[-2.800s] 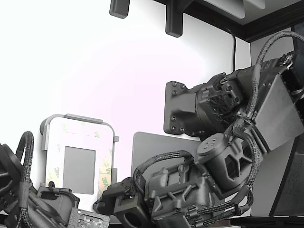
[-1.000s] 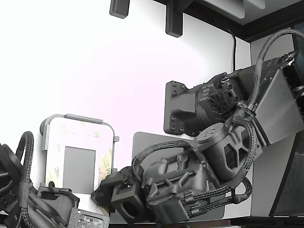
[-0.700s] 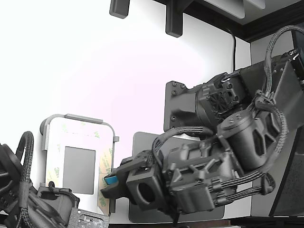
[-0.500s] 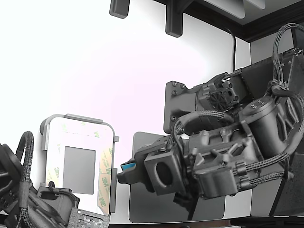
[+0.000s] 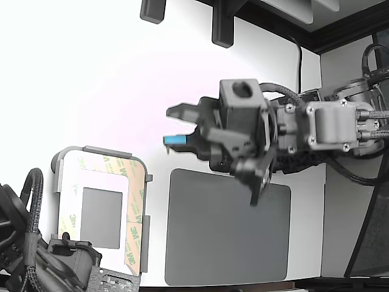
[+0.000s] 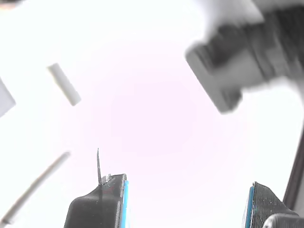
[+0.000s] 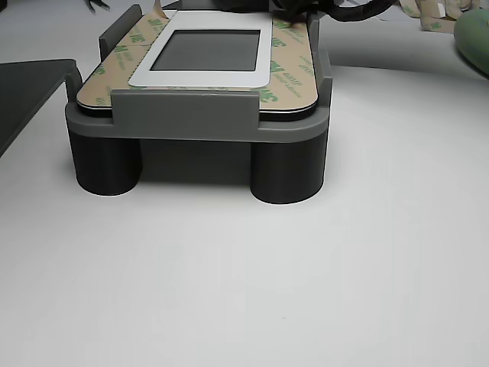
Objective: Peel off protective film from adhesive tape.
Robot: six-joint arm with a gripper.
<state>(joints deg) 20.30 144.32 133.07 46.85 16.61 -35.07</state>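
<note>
The white rounded plate [image 5: 72,182] sits in a grey fixture [image 7: 199,115] at the exterior view's lower left. A grey square [image 5: 101,217] fills its middle. Adhesive tape strips faced with tan 3M-printed protective film [image 5: 135,204] frame the square. In the other view the film [image 7: 286,65] sticks up at the far end of the left side. My gripper [image 5: 171,126] is open and empty, high above the table and up to the right of the plate. In the wrist view its two blue-padded fingers [image 6: 111,204] stand far apart against a washed-out white background.
A large dark grey rounded mat [image 5: 228,225] lies below the gripper, right of the plate. A second arm's cabled body [image 5: 24,243] fills the lower left corner. Loose tan strips [image 7: 428,11] lie at the far right in the other view.
My gripper was low beside the plate's right edge. It has risen and swung away to the upper right, uncovering the dark mat. The plate has not moved.
</note>
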